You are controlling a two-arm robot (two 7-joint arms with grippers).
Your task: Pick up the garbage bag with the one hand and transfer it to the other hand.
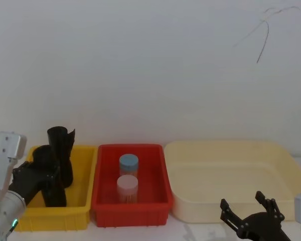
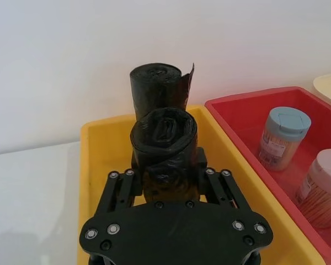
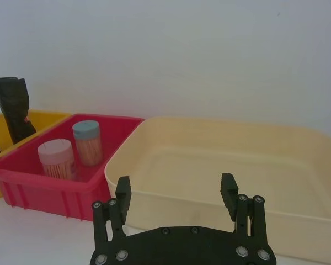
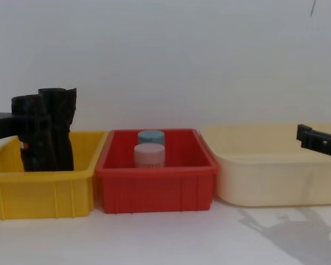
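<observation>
Landmark: I place everything from the red bin (image 1: 130, 207), which sits in the middle of the row on the white table (image 4: 165, 237).
Left gripper (image 2: 166, 175): I have it down inside the yellow bin (image 1: 84, 165), the bin touching the red bin's left wall. It comes in from the near left on the arm with the green light.
Left gripper grip: clenched, one finger pressed on each side of the garbage bag (image 2: 164, 141).
Garbage bag: a black roll standing roughly upright in the yellow bin left of the red bin, its top above the rim. The bin wall hides its lower end, so I cannot tell whether it rests on the bin floor.
Second roll (image 2: 157, 88): another black roll stands just behind the held one, farther from me, with a loose flap at its top edge and no fingers on it.
Right gripper (image 3: 175, 192): I see it low and near, to the right of the red bin, in front of the cream tray (image 1: 226, 175) that sits against the red bin's right side.
Right gripper grip: released, fingers spread wide with nothing between them.
Inside the red bin: a blue-lidded jar (image 1: 129, 163) at the back and a pink-lidded jar (image 1: 127, 187) just in front of it, both upright.
</observation>
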